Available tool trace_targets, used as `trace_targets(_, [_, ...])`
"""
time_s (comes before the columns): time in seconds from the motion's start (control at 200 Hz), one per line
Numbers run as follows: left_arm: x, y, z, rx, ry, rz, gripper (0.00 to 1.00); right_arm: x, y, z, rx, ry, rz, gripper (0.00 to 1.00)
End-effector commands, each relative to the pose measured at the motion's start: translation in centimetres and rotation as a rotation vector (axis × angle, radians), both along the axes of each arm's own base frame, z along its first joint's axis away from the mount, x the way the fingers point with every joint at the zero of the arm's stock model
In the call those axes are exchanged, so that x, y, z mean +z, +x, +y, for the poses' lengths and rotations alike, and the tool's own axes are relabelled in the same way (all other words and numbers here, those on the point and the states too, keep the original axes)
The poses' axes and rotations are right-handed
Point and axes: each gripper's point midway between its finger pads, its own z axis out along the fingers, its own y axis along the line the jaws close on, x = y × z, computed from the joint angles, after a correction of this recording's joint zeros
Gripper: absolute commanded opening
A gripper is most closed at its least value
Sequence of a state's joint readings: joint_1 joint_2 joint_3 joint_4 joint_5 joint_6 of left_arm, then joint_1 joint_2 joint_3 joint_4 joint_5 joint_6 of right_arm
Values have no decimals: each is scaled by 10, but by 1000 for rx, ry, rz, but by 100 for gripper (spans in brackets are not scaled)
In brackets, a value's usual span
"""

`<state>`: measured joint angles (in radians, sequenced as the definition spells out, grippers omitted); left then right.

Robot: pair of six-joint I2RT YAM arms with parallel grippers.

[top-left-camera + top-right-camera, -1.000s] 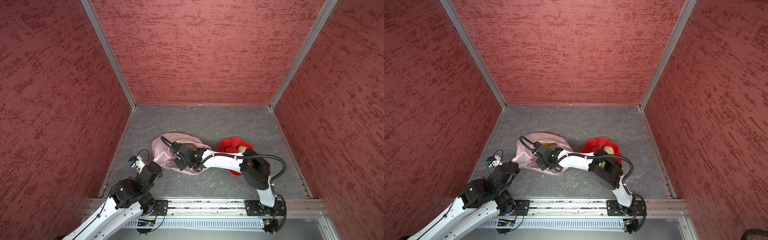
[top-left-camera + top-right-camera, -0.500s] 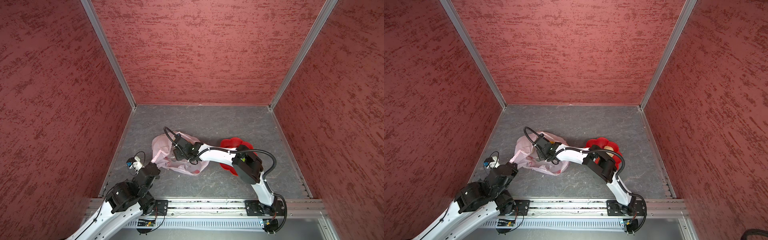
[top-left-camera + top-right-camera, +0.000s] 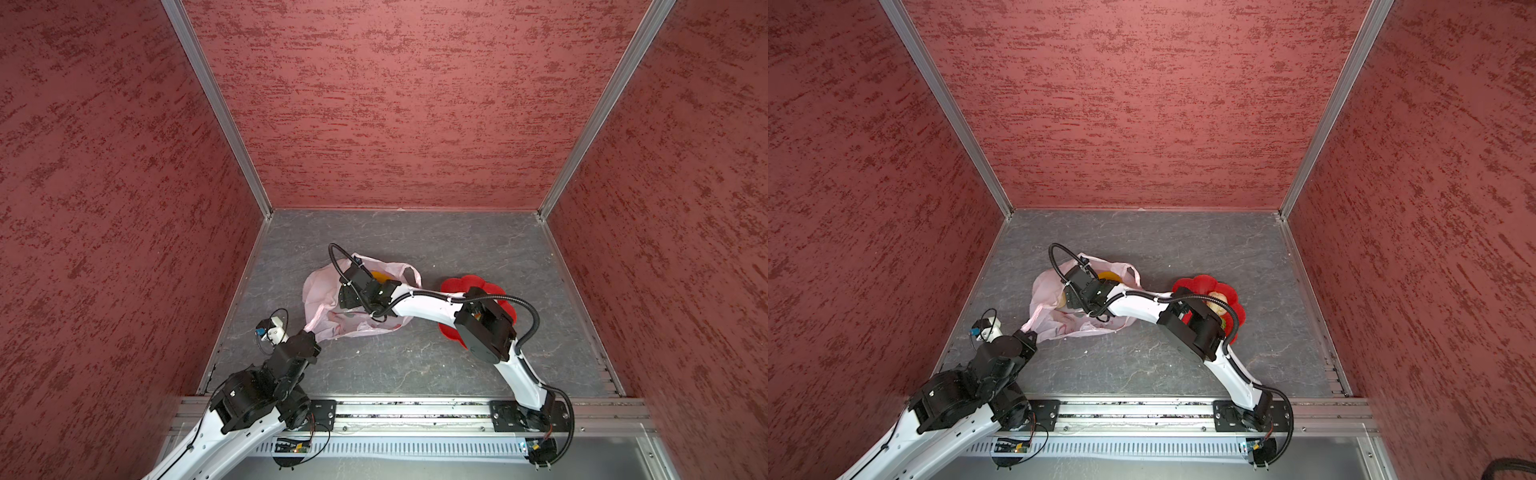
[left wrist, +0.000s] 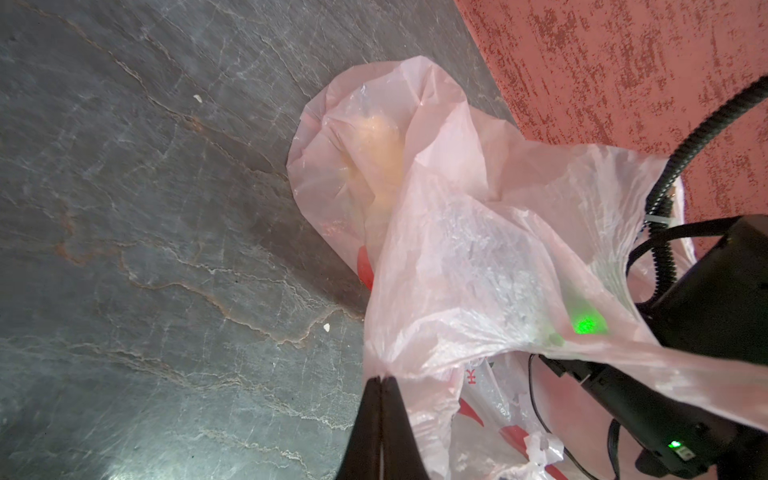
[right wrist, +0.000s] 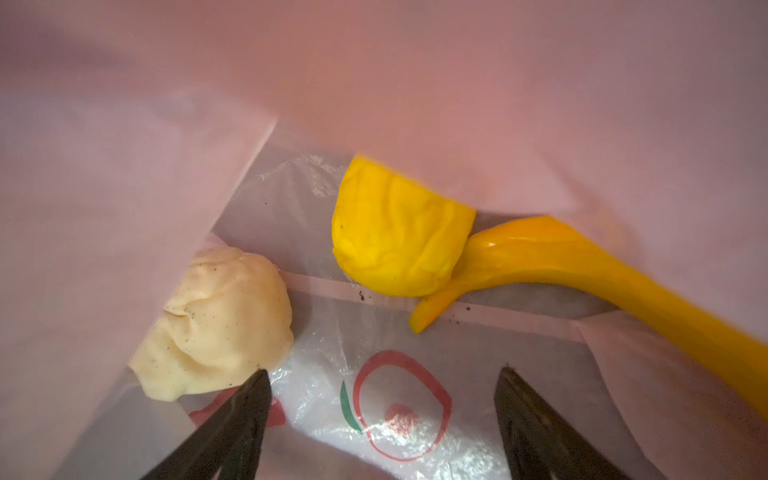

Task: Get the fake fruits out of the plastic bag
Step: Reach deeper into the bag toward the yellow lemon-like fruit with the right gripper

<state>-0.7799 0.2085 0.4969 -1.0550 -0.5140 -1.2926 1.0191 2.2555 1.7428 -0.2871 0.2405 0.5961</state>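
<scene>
I'm pinching a corner of the plastic bag (image 3: 328, 291) in my left gripper (image 4: 381, 380) while my right gripper (image 5: 383, 374), now pushed deeper inside, is spreading empty jaws toward the beige ball (image 5: 224, 320), yellow ball (image 5: 395, 232) and banana (image 5: 582, 266).

We count one pink bag (image 3: 318, 291) and one red plate (image 3: 1200, 284). Inside the bag we see one banana (image 5: 582, 266), one yellow ball (image 5: 395, 237) and one beige ball (image 5: 220, 324). A second beige ball (image 3: 1216, 300) sits on the plate. Whether more fruits lie hidden, we cannot tell.
</scene>
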Motion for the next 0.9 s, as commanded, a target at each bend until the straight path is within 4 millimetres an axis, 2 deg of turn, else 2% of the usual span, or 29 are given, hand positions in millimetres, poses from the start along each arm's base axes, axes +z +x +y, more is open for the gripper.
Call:
trace_targets(0.0, [-6, -2, -7, -55, 6, 2, 0, 15, 14, 10, -58, 65, -53, 87])
trace_targets(0.17, [-1, 0, -15, -113, -8, -36, 0, 13, 22, 14, -100, 76, -67, 89])
trace_targets(0.581, [2, -8, -20, -193, -23, -74, 0, 11, 41, 41, -116, 118, -84, 89])
trace_targets(0.897, [6, -9, -22, -225, -30, -111, 0, -5, 53, 50, -105, 107, -59, 90])
